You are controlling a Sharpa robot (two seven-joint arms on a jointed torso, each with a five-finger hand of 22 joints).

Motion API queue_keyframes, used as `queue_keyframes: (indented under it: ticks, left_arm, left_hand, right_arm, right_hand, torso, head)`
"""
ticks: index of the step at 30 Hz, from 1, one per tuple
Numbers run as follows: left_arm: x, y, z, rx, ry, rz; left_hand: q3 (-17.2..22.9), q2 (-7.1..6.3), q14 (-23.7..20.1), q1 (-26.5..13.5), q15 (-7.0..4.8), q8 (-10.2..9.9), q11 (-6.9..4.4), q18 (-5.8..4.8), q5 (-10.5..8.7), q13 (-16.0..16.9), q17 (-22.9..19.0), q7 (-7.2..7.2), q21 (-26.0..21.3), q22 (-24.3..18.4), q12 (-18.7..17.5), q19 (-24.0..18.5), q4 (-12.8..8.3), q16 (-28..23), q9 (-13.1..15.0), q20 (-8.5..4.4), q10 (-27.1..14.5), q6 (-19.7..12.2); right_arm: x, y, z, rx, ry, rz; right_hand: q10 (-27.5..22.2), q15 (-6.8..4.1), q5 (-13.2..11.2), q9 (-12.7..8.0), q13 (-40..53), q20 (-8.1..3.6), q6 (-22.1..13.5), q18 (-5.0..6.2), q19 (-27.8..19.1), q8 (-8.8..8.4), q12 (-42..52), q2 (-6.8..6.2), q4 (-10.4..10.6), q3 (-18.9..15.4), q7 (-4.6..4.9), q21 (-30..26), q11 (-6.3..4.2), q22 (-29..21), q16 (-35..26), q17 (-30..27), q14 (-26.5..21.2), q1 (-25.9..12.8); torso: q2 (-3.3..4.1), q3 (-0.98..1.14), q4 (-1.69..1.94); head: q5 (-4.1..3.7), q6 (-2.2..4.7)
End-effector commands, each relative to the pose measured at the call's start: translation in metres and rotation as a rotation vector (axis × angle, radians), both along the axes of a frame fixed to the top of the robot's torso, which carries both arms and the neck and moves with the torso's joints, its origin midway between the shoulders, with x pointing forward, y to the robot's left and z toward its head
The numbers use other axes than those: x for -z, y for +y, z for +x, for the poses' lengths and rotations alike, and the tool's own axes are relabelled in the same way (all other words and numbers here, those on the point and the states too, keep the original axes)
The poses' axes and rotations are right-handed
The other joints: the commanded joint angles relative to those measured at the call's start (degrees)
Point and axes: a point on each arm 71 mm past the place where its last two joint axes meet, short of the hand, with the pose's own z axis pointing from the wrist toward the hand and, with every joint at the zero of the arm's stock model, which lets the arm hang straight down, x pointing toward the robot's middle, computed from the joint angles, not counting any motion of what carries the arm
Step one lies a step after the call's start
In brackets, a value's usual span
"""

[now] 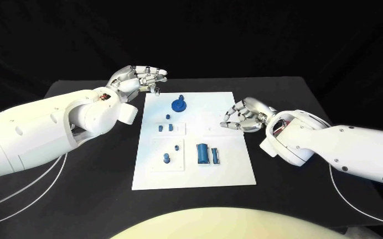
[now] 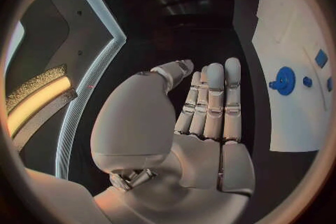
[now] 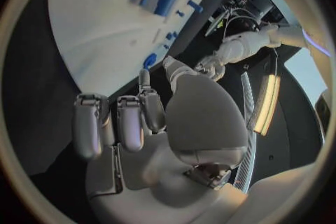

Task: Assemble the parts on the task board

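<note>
1. Board (image 1: 194,172) sits mid table, white plate; nearest end of it bare.
2. Next up I see the tall blue blocks (image 1: 207,153) in the near-right pocket, looks like two side by side, and small blue pegs (image 1: 171,154) in the pocket just left of them.
3. Middle of board: more small pegs (image 1: 168,124) in and around a pocket. Can't tell if they are seated or just lying there.
4. My right hand (image 1: 242,116) hovers at the board's right edge, fingers curled in. Nothing in it that I can see from the wrist camera.
5. Round blue disc (image 1: 180,105) near the far end, with one tiny piece (image 1: 182,95) just beyond it.
6. My left hand (image 1: 140,78) is at the far-left corner, just off the board, fingers mostly straight and close together, holding nothing.
7. Progress, my guess: early. Parts are scattered over several pockets, neither hand has one, so most of the assembly is left. Next I need to pick a part.
</note>
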Motion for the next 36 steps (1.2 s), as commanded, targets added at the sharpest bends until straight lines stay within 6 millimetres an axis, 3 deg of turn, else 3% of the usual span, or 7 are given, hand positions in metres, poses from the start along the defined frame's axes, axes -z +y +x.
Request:
queue_keyframes:
  ticks: [1, 17, 18, 20, 26, 27, 36]
  left_arm:
    - [0.001, 0.006, 0.006, -0.096, -0.049, -0.030]
    - [0.019, 0.025, 0.040, -0.358, -0.111, -0.052]
    - [0.021, 0.021, 0.038, -0.281, -0.076, -0.016]
    - [0.021, 0.021, 0.038, -0.283, -0.076, -0.015]
    - [0.023, 0.010, 0.028, -0.307, -0.077, -0.006]
    - [0.024, 0.007, 0.025, -0.313, -0.077, -0.004]
    - [0.025, -0.024, -0.012, -0.391, -0.081, 0.029]
  left_hand:
    - [-0.40, -0.03, -2.42, -0.30, 0.31, -0.09, 0.19, 0.77, -0.08, -0.24, -0.94, -0.06, -1.96, -0.98, 0.32, -1.53, 0.71, -1.54, 0.17, 0.28, -0.39, -0.58]
    - [-1.72, -0.68, -15.98, 1.83, 7.35, -0.86, 4.46, -0.22, -0.12, -6.98, -18.50, -0.98, -39.64, -25.48, -15.78, -13.81, 5.04, -42.92, -2.47, 8.07, -0.70, -4.14]
    - [-31.02, 11.77, -58.77, -22.47, -3.04, -14.59, -7.10, -9.71, -14.95, -10.56, -27.84, -11.15, -51.63, -39.34, -25.68, -52.40, -4.16, -62.77, -19.14, -8.57, -54.96, -50.58]
    - [-31.02, 11.77, -58.77, -24.86, -3.04, -14.59, -7.10, -9.71, -14.95, -10.56, -27.84, -11.15, -51.63, -39.34, -25.68, -52.40, -4.16, -62.77, -19.14, -8.57, -54.96, -50.58]
    - [-31.02, 11.77, -58.77, -36.85, -3.04, -14.59, -7.10, -9.71, -14.95, -10.56, -27.84, -11.15, -51.63, -39.34, -25.68, -52.40, -4.16, -62.77, -19.14, -8.57, -54.96, -50.58]
    - [-31.02, 11.77, -58.77, -78.35, -3.04, -14.59, -7.10, -9.71, -14.95, -10.56, -27.84, -11.15, -51.63, -39.34, -25.68, -52.40, -4.16, -62.77, -19.14, -8.57, -54.96, -50.58]
    - [-31.02, 11.77, -58.77, -78.35, -3.04, -14.59, -7.10, -9.71, -14.95, -10.56, -27.84, -11.15, -51.63, -39.34, -25.68, -52.40, -4.16, -62.77, -19.14, -8.57, -54.96, -50.58]
  right_arm:
    - [-0.009, -0.009, 0.021, 0.053, -0.046, 0.310]
    - [-0.008, -0.046, 0.108, 0.214, -0.105, 0.595]
    - [-0.006, -0.049, 0.106, 0.251, -0.110, 0.459]
    - [-0.006, -0.047, 0.106, 0.252, -0.110, 0.464]
    - [-0.006, -0.033, 0.094, 0.271, -0.116, 0.532]
    - [-0.006, -0.029, 0.091, 0.277, -0.116, 0.549]
    - [-0.014, 0.012, 0.050, 0.356, -0.109, 0.734]
  right_hand:
    - [-6.83, 0.69, 0.15, -0.01, -2.76, 0.74, -1.37, 2.15, -3.28, -0.31, -10.67, -0.02, -0.37, 0.08, 0.61, -11.23, 0.70, 6.77, -4.89, -6.80, -1.51, 1.56]
    - [-18.07, 7.46, -3.34, -8.81, -58.43, 7.55, -3.90, 7.56, -23.36, -5.30, -56.21, -1.55, -1.06, 9.86, 4.14, -70.77, 5.87, -37.45, -62.88, -49.78, -24.24, 7.16]
    - [-36.35, 2.21, -9.46, -34.54, -74.93, -3.72, -53.41, -2.93, -41.50, -15.50, -66.30, 11.12, -14.19, -14.68, -6.74, -74.37, -1.99, -74.91, -81.97, -72.40, -42.40, -16.73]
    - [-78.20, 2.21, -9.46, -34.54, -74.93, -3.72, -53.41, -2.93, -83.60, -15.50, -66.30, 11.12, -14.19, -14.68, -6.74, -74.37, -1.99, -74.91, -81.97, -72.40, -84.01, -19.49]
    - [-78.20, 2.21, -9.46, -34.54, -74.93, -3.72, -53.41, -2.93, -83.60, -15.50, -66.30, 11.12, -14.19, -14.68, -6.74, -74.37, -1.99, -74.91, -81.97, -72.40, -84.01, -31.03]
    - [-78.20, 2.21, -9.46, -34.54, -74.93, -3.72, -53.41, -2.93, -83.60, -15.50, -66.30, 11.12, -14.19, -14.68, -6.74, -74.37, -1.99, -74.91, -81.97, -72.40, -84.01, -73.23]
    - [-78.20, 2.21, -9.46, -34.54, -74.93, -3.72, -53.41, -2.93, -83.60, -15.50, -66.30, 11.12, -14.19, -14.68, -6.74, -74.37, -1.99, -74.91, -81.97, -72.40, -84.01, -73.23]
  torso:
    - [-1.52, -0.47, -0.05]
    - [-3.05, 0.20, 0.20]
    - [-2.86, -0.04, 0.11]
    - [-2.86, 0.01, 0.12]
    - [-2.84, 0.60, 0.22]
    - [-2.84, 0.84, 0.26]
    - [-2.81, 1.95, 0.44]
  head:
    - [-0.06, 2.21]
    - [0.88, 7.73]
    - [0.78, 7.01]
    - [0.79, 7.18]
    - [0.99, 9.09]
    - [1.08, 9.90]
    - [1.45, 13.49]
